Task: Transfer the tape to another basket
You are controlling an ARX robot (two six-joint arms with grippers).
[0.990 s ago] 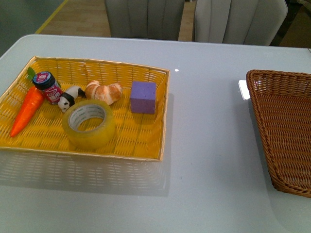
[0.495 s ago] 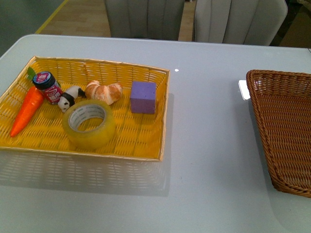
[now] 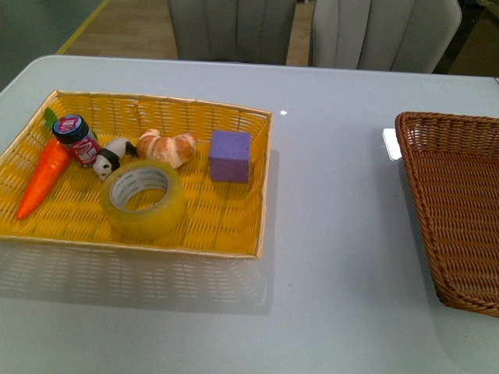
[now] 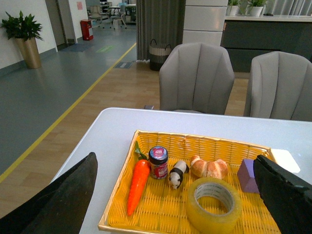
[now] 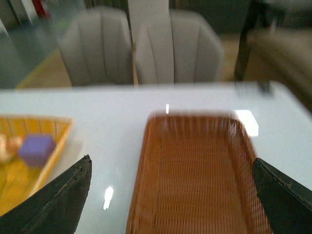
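nothing moved: tape (image 3: 143, 199) lay flat in yellow tray (image 3: 222, 222), well apart from basket (image 3: 460, 218), both arms' jaws spread ready to grab.

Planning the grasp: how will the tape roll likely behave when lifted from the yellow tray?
The tape lies flat, hole up, so it probably won't roll unless tipped on edge. Its thick wound ring looks stiff, likely not crushable. The glossy outer face may be slippery.
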